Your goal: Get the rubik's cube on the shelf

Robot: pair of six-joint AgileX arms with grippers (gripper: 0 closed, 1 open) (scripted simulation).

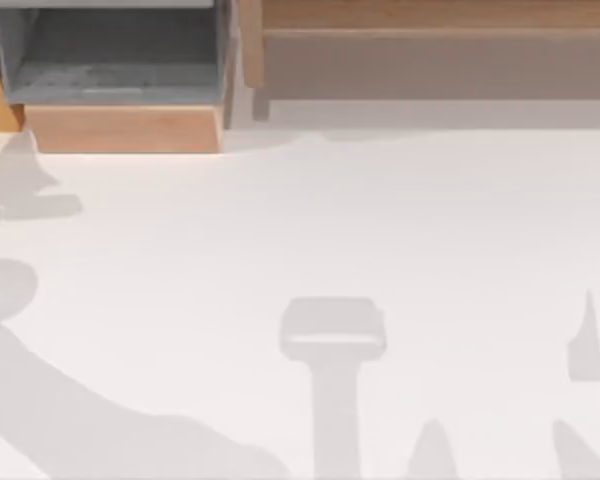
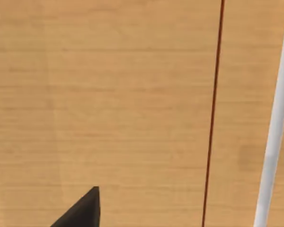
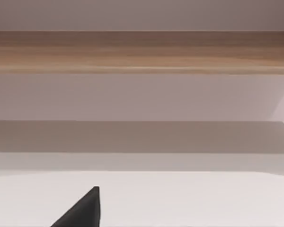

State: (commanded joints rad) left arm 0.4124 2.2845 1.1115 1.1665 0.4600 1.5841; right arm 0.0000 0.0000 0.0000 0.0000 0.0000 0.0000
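White table (image 1: 380,220), shelf (image 1: 430,15) at its far edge; jaws' state cannot be told.

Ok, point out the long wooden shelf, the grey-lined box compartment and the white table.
Long light-brown wooden shelf (image 1: 430,14): top view, flat top board.
Grey-lined box compartment with wooden front (image 1: 115,58): top view, grey inner floor.
White table (image 1: 280,230): top view, bare surface.

White table (image 1: 380,220), soft grey shadows; grey-lined box compartment (image 1: 115,60) top left.
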